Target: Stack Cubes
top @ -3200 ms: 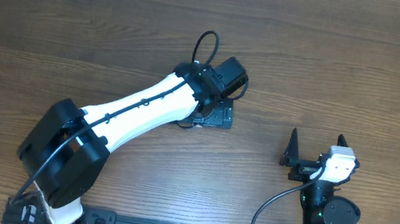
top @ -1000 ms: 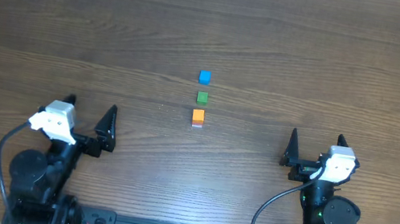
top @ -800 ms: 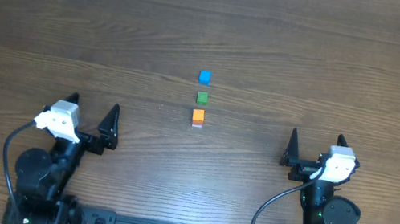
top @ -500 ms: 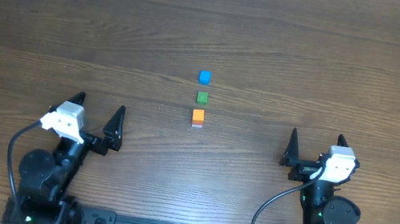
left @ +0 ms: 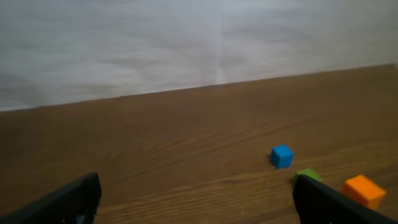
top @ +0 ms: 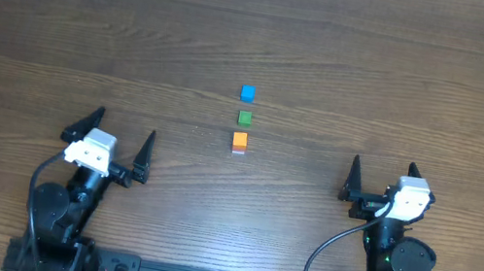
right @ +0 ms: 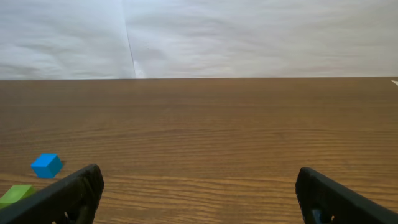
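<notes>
The blue cube (top: 247, 93), green cube (top: 244, 117) and orange cube (top: 239, 140) lie in a short row, slightly apart, mid-surface (top: 430, 69). The left gripper (top: 123, 126) and right gripper (top: 384, 165) sit well to either side, jaws wide open, holding nothing.

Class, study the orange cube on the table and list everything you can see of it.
The orange cube is plain and flat-faced, like matte plastic or painted wood. It stands level over the wooden table, nearest the arms in a line with the green cube, apart from it. A pale sliver shows beneath its near edge; what that is cannot be told.
</notes>
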`<state>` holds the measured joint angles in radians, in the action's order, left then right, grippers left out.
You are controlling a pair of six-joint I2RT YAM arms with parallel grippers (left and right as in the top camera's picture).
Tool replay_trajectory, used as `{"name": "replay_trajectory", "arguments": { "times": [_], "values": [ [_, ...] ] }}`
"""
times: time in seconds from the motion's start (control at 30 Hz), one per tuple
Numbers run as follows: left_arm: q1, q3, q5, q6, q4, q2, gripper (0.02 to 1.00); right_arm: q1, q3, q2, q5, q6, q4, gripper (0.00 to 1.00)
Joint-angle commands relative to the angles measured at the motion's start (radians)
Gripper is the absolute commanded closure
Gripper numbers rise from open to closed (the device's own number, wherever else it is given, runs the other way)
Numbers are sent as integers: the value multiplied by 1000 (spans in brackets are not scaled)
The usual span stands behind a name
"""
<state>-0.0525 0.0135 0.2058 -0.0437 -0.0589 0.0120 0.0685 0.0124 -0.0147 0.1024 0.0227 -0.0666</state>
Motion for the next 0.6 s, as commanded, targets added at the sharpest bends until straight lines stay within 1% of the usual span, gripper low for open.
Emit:
{"name": "replay_trajectory", "arguments": {
  "times": [0.03,0.6],
  "values": [
    [27,-8,-1,-54,0,-9,23,-5,-7,9,-6,-2,-1,7],
    [32,-8,-1,-54,2,-7,20,-5,-7,9,-6,-2,-1,7]
  ]
}}
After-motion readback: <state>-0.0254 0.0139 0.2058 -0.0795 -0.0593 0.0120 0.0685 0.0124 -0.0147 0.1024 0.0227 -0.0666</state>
